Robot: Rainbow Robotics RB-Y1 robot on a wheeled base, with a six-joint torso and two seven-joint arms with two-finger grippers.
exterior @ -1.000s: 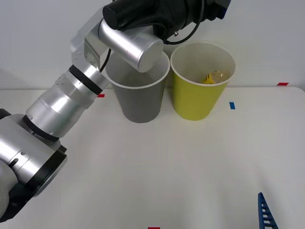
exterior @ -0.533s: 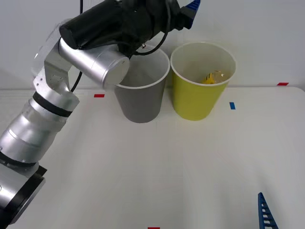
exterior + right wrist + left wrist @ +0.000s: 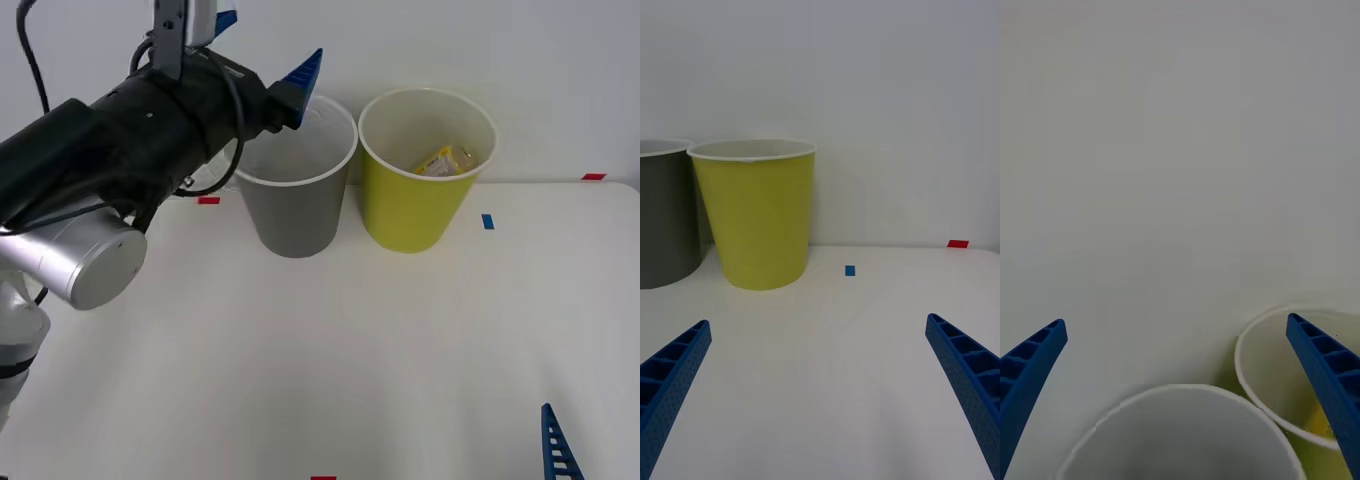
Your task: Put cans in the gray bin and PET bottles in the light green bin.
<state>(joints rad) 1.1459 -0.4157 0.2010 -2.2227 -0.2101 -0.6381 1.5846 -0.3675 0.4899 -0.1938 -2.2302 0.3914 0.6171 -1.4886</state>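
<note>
Bottle (image 3: 443, 161) with yellow label inside light green bin (image 3: 417, 210), beyond and to one side of left gripper (image 3: 262, 52), fingers spread, empty, above gray bin (image 3: 295, 210). Right gripper (image 3: 820, 390) well above table (image 3: 330, 350), fingers apart, empty, bins ahead.

The light green bin (image 3: 418, 205) hides most of the PET bottle (image 3: 444, 161).

Lighting is bright, even and diffuse, apparently from overhead. The white table (image 3: 400, 340) carries only faint, soft shadows at the base of the gray bin (image 3: 295, 205) and the light green bin (image 3: 415, 200). No glare noted. The wall (image 3: 1180, 150) reads flat and featureless.
</note>
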